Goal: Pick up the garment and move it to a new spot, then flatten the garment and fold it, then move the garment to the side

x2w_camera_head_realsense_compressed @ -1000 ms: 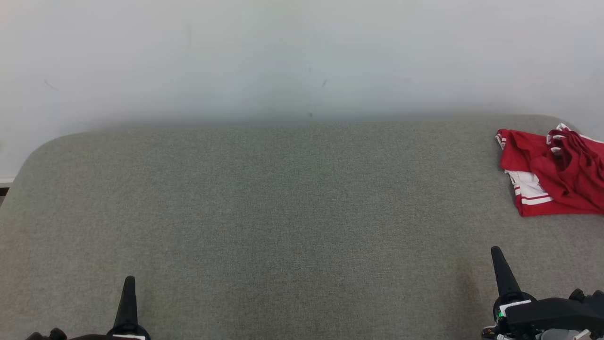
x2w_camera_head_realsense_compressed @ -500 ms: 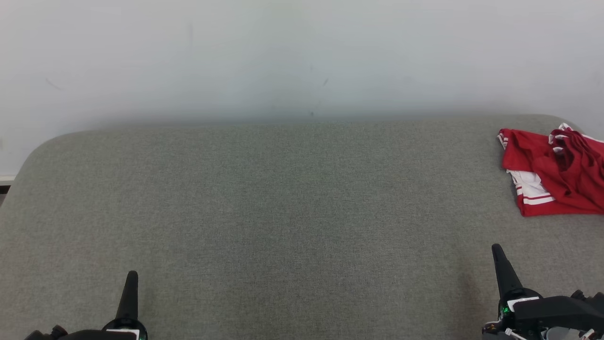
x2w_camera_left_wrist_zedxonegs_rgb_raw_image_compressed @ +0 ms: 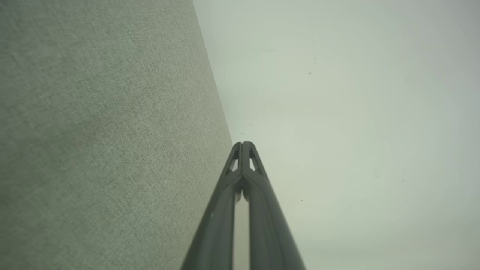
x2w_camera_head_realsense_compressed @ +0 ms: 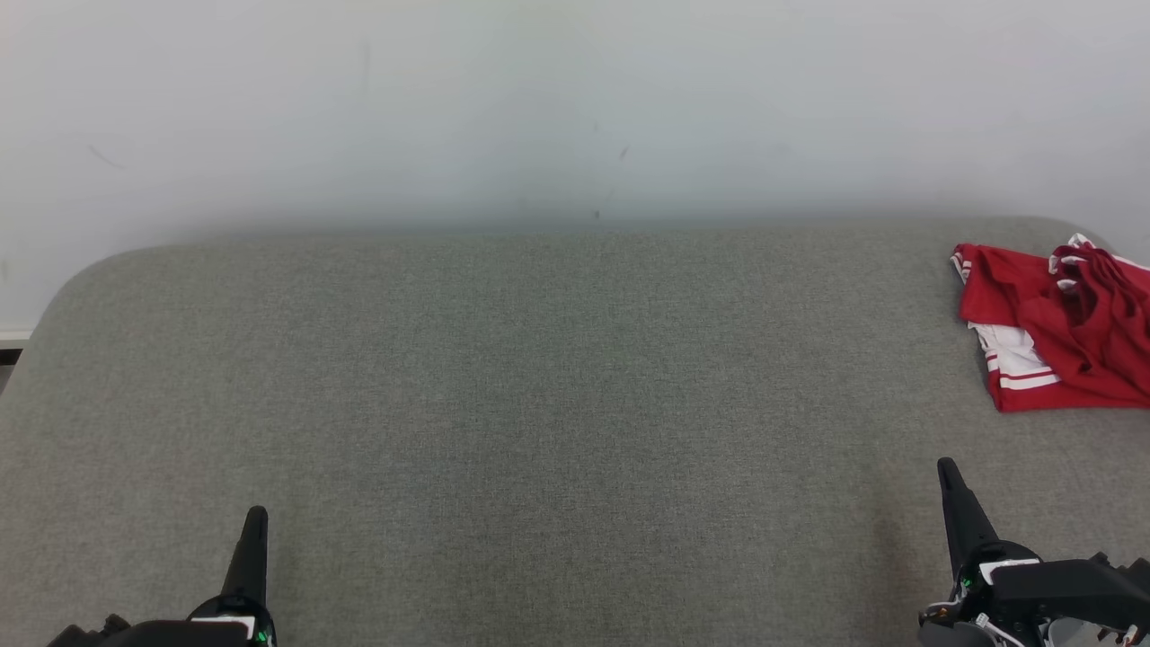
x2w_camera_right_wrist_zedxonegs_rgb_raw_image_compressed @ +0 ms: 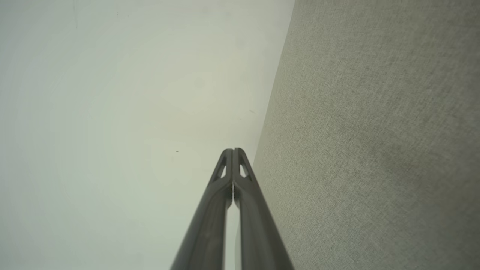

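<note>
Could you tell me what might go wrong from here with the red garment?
The garment lies bunched, partly outside the head view, so a pinch may catch several layers.
It sits near the far right corner of the grey surface; dragging could slide it off.
The right gripper has its jaws shut; reaching so might push cloth.

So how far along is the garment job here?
Done: nothing obvious; the red and white garment lies rumpled, not neatly folded, at the far right edge of the grey surface. In hand: nothing; left end effector and right end effector are shut and empty. Left, apparently: pick-up, flatten, fold, set aside.
</note>
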Robot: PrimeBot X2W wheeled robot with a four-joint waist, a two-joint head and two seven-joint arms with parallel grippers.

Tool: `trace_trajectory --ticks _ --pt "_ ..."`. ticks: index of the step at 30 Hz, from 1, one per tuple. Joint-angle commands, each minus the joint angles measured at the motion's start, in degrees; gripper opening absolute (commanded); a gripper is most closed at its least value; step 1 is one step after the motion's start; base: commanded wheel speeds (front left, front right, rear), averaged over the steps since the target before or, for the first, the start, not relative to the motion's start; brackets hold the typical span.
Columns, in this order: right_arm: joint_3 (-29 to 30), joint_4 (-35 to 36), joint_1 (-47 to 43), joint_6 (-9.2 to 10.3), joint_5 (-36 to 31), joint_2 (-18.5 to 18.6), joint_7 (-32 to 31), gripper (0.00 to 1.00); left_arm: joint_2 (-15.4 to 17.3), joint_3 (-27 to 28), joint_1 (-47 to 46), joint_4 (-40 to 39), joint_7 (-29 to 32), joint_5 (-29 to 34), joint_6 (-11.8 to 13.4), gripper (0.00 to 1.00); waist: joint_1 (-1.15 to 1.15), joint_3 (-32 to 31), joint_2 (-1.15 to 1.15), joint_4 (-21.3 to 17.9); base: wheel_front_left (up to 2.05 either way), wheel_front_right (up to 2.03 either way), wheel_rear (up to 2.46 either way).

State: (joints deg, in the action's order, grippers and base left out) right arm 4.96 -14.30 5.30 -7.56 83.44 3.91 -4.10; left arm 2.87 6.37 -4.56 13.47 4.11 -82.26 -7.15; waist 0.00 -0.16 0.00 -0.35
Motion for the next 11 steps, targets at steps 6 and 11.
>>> trace_trajectory --ticks 6,11 --pt "0.66 0.36 0.77 0.12 3.05 -0.41 -0.95 0.00 0.03 0.21 -1.17 0.15 0.90 -3.44 -0.49 0.00 0.00 0.09 0.00 0.09 0.00 0.00 0.00" --pt "1.00 0.37 0.82 0.12 5.03 -0.64 -1.50 0.00 0.03 0.23 -1.50 0.33 1.45 -5.67 -0.40 0.00 0.00 0.16 0.00 0.17 0.00 0.00 0.00"
